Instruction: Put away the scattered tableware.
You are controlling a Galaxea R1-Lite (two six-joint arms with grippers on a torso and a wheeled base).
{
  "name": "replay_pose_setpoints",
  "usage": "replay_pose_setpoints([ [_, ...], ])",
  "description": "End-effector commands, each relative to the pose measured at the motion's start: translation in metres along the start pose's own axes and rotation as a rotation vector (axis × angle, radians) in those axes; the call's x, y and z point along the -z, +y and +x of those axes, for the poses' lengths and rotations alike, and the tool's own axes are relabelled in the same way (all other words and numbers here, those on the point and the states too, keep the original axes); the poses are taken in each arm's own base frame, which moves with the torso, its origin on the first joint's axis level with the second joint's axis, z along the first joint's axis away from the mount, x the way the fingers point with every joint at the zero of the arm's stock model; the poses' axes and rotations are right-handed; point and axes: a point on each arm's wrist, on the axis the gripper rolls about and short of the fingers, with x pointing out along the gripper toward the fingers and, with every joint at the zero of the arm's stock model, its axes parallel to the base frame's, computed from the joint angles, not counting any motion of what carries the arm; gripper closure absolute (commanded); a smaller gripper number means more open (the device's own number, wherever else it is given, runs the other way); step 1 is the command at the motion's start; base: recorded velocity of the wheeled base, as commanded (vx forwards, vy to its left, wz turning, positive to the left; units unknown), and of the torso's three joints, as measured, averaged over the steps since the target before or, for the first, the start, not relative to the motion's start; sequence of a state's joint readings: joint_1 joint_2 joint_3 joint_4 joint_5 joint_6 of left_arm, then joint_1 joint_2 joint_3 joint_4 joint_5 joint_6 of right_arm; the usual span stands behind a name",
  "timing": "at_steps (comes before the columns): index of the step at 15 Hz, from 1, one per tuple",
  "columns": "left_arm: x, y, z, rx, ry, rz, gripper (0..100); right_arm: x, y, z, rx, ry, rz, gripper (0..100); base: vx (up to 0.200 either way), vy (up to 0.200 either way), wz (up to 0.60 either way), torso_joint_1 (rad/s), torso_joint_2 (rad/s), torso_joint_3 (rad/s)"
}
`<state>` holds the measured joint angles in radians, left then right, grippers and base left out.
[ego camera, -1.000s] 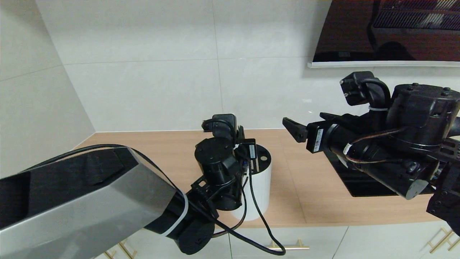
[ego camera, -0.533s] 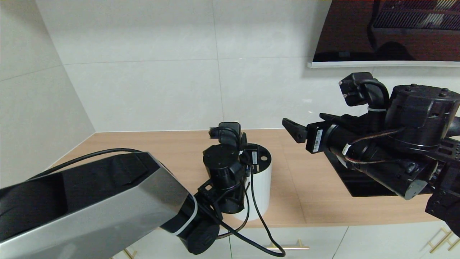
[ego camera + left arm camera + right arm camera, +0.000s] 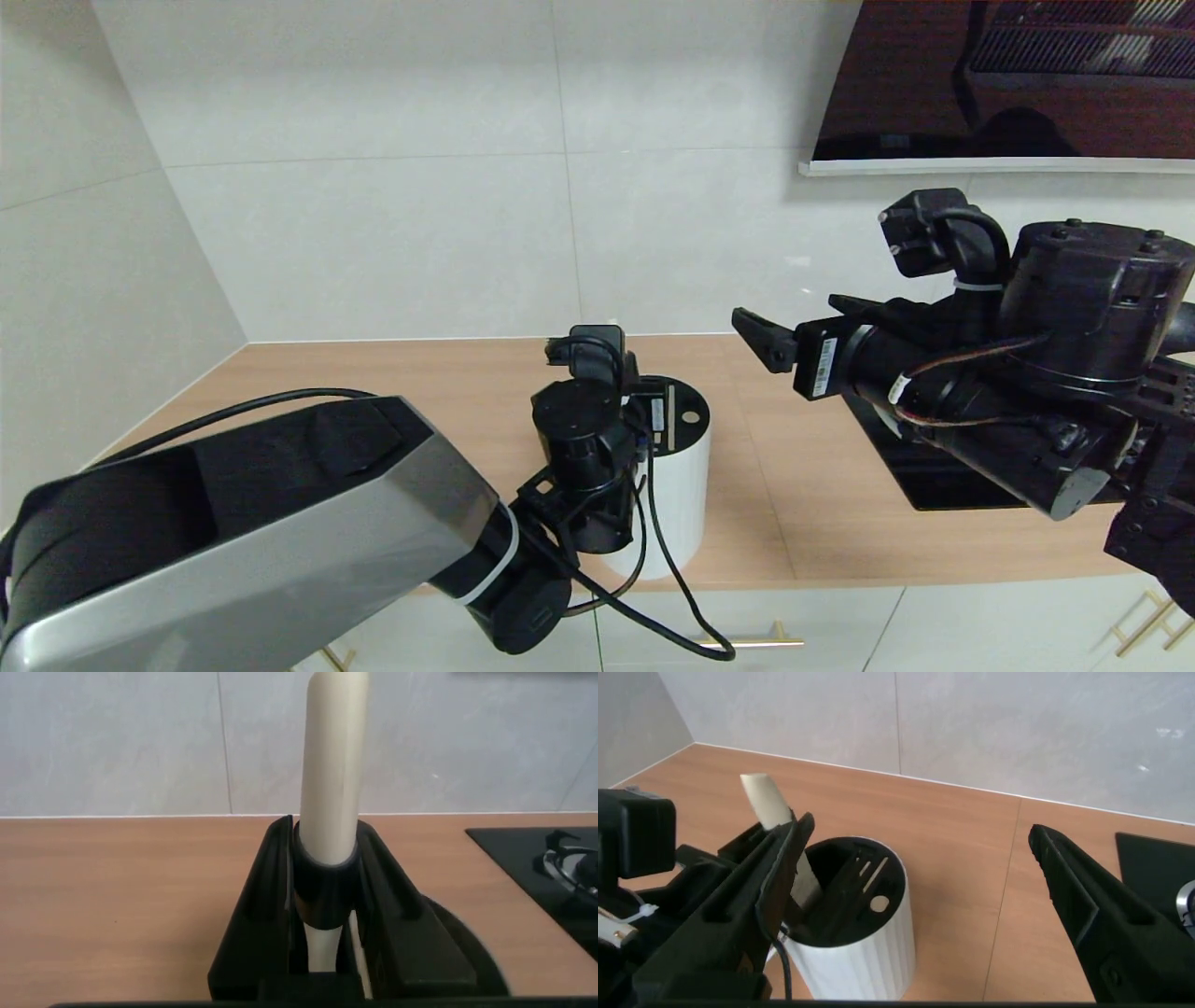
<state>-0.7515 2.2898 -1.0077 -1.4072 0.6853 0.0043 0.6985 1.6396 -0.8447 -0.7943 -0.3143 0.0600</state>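
Low in the middle of the head frame, a white holder (image 3: 680, 485) stood on the wooden table (image 3: 420, 383), close to its front edge. Its black top showed narrow slots and one round hole. The left claw (image 3: 325, 835) hung right over that top, clamped on a cream handle (image 3: 333, 756). A dark band (image 3: 324, 885) ringed the handle between the fingers (image 3: 271, 905). The handle stood nearly upright, tilted a little, with its free end well above the claw. Its lower end was hidden behind the claw and arm, so whether it sat in a slot could not be told.

At the centre right of the head frame, the right claw (image 3: 921, 831) hovered above the table, higher than the holder and apart from it. It was spread wide and held nothing.

A black cooktop (image 3: 920, 481) lay set into the table at the right of the frame, partly behind the right arm. A dark hood (image 3: 1008, 84) took the upper right corner, against a pale tiled wall (image 3: 373, 187). A brass drawer pull (image 3: 761, 642) showed below the table's front edge, at the bottom of the frame.
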Motion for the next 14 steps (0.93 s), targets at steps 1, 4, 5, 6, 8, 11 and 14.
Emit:
replay_pose_setpoints([
  [1,0.0,0.0,0.0,0.0,-0.002,-0.001,0,0.0,0.0,0.0,0.001,0.001,0.0,0,0.0,0.0,0.0,0.0,0.0,0.0],
  [4,-0.001,0.0,0.001,-0.002,-0.005,-0.004,0,0.0,0.0,0.0,-0.001,0.001,0.0,0,0.0,0.0,0.0,0.0,0.0,0.0],
  [5,-0.003,0.0,0.001,-0.003,-0.012,-0.01,0,0.0,0.0,0.0,0.001,0.001,0.0,0,0.0,0.0,0.0,0.0,0.0,0.0],
  [6,-0.006,-0.001,0.002,-0.005,-0.028,-0.025,0,0.0,0.0,0.0,-0.001,0.001,0.0,0,0.0,0.0,0.0,0.0,0.0,0.0],
  [8,-0.025,0.002,-0.001,-0.008,-0.068,-0.059,0,0.0,0.0,0.0,0.001,-0.001,0.0,0,0.0,0.0,0.0,0.0,0.0,0.0],
  [11,-0.075,0.021,-0.023,0.005,-0.119,-0.093,0,-0.002,-0.001,-0.002,0.0,-0.008,0.002,0,0.0,0.0,0.0,0.0,0.0,0.0],
  [14,-0.114,0.046,-0.056,0.083,-0.121,-0.085,0,-0.006,-0.002,-0.007,0.001,-0.018,0.006,0,0.0,0.0,0.0,0.0,0.0,0.0],
])
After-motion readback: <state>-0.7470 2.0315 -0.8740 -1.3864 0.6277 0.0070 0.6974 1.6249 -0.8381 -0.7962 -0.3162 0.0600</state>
